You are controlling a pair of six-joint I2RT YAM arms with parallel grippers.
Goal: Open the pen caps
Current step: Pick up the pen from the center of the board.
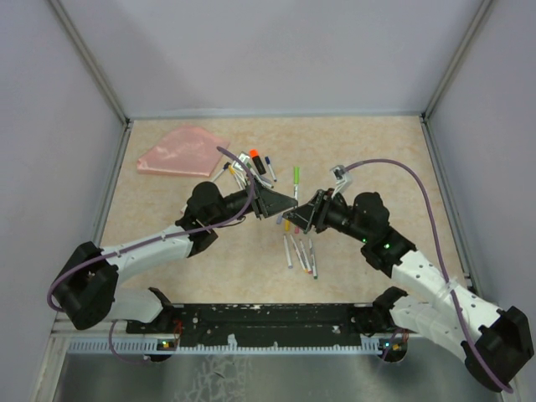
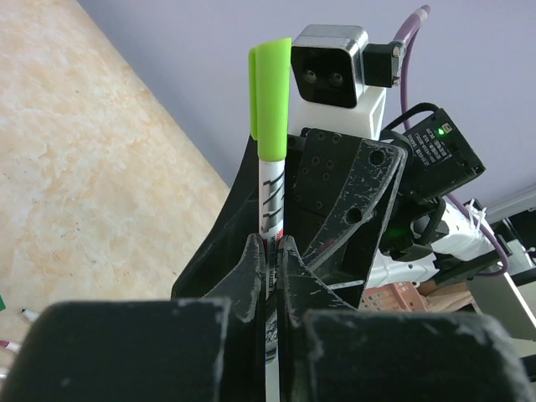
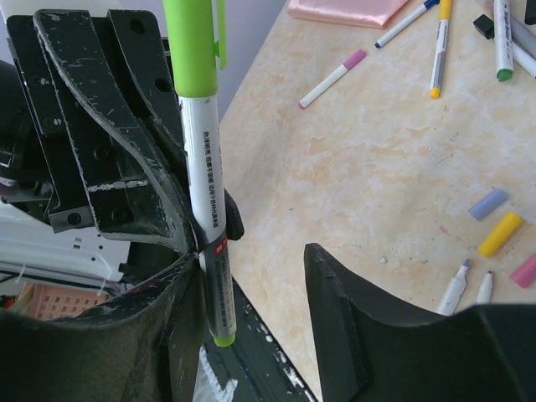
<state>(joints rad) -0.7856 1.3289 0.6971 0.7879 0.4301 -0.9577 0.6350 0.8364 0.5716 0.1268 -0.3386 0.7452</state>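
Observation:
My left gripper is shut on the white barrel of a pen whose green cap points up and away from it. In the top view the two grippers meet at mid-table, left gripper against right gripper, with the green cap sticking out beyond them. My right gripper is open. The pen's barrel lies against its left finger, and the green cap stands above the jaws. Loose caps in lavender, yellow and pink lie on the table.
A pink pouch lies at the back left, with a cluster of capped pens beside it. Several uncapped pens lie just in front of the grippers. More capped pens, pink and yellow, show beyond the right gripper.

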